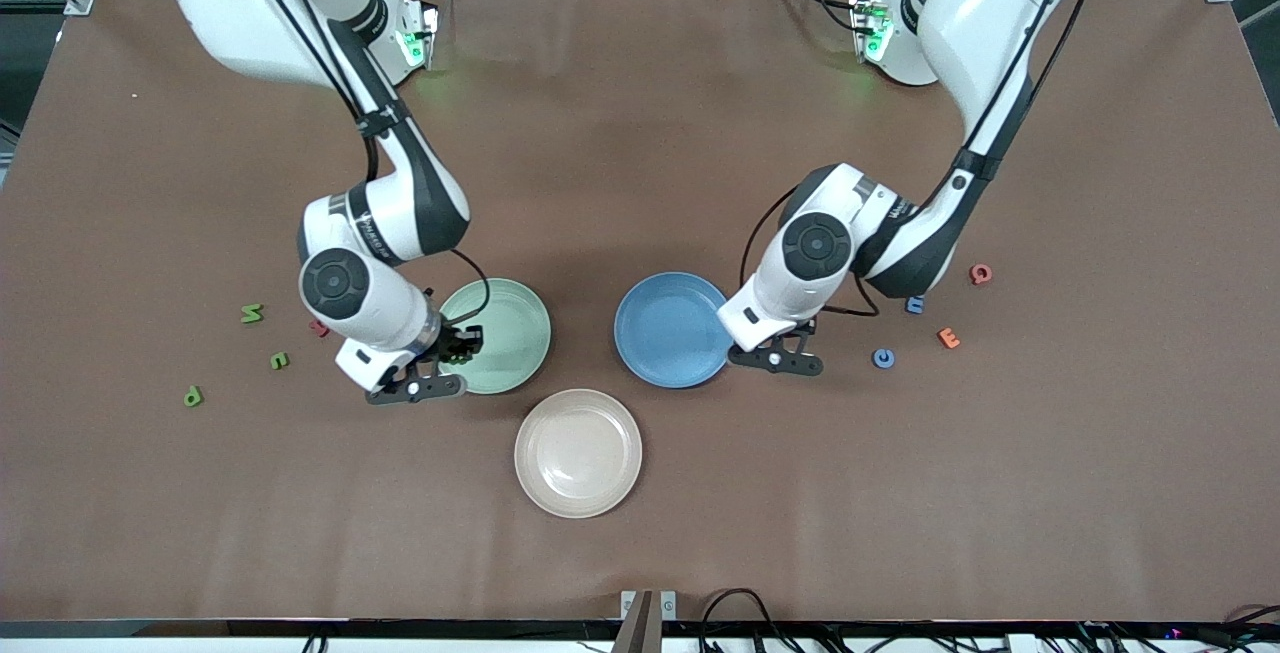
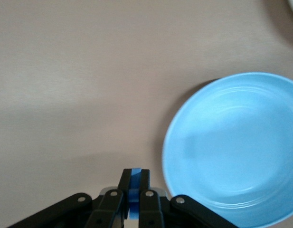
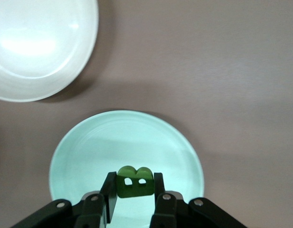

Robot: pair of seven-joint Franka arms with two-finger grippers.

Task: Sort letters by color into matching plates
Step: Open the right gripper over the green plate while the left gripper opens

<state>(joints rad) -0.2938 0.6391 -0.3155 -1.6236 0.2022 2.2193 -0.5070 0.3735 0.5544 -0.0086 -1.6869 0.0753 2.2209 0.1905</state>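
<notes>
Right gripper: over the edge of the pale green plate at the side toward the right arm's end of the table. Its fingers are spread about the width of a green letter B that sits between them; the pads still press it and the letter does not yet rest on the plate.

Left gripper: over the bare table just beside the rim of the blue plate, on the side toward the left arm's end. Fingers nearly together, pinching a thin blue letter seen edge-on; its shape cannot be read.

Pale green plate: holds nothing but what the right gripper has over it. Blue plate: bare inside. The two plates lie side by side mid-table, apart; a beige-pink plate lies nearer the front camera, between them.

Loose green letters, three, toward the right arm's end of the table: one, one, one, well apart from the green plate. A small red letter shows partly beside the right arm.

Loose blue letters toward the left arm's end: one, one close under the left arm. Near them an orange letter and a red letter
</notes>
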